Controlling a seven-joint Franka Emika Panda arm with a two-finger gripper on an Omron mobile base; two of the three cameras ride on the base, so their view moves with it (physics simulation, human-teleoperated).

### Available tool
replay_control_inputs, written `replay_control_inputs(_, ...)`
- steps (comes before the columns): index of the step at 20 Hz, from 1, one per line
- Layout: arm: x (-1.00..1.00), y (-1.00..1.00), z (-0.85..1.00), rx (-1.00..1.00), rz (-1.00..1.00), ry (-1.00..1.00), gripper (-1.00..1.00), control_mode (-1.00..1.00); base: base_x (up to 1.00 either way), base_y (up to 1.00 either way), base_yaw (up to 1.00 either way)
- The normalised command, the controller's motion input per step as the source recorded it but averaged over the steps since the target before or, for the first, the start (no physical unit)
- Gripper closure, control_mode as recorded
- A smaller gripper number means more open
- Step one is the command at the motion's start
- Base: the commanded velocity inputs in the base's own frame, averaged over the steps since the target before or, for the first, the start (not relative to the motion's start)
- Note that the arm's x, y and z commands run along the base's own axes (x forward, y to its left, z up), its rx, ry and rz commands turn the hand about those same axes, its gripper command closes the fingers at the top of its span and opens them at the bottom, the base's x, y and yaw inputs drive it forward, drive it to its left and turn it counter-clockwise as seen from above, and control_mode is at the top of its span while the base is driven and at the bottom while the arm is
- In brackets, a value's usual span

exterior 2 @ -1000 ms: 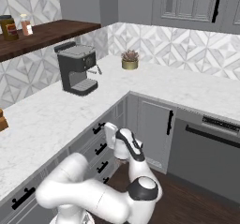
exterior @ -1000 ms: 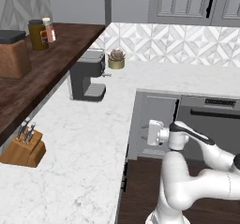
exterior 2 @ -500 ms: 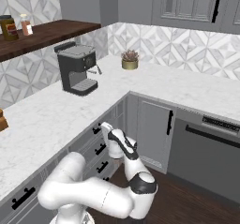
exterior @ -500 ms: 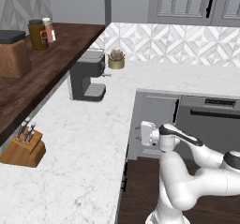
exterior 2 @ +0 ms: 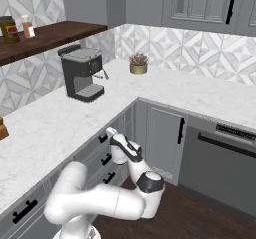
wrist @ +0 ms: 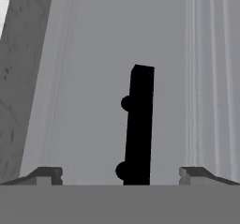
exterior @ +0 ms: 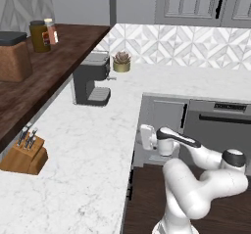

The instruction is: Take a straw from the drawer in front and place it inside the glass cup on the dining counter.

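A matt grey painted cabinet front is seen straight ahead of the gripper, carrying a flat black bar handle with a dull, unreflective finish between the dark, matt-looking fingertips. Above the gripper, the tabletop is rendered as smooth white marble with faint grey veins. Beyond it, a dark brown wooden shelf with visible grain and a light wooden knife block are shown.

Black bar handle on grey drawer front; white-marbled counter
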Motion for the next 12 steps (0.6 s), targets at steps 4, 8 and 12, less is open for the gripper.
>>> replay_control_inputs(4,0.31,0.0,-0.38,0.0,-0.01,0.03,-1.0,-1.0,0.0,0.0,0.0)
replay_control_inputs(8,0.19,0.0,-0.46,0.0,0.0,0.04,-1.0,-1.0,0.0,0.0,0.0)
replay_control_inputs(12,0.12,0.0,-0.43,0.0,0.0,0.03,-1.0,-1.0,0.0,0.0,0.0)
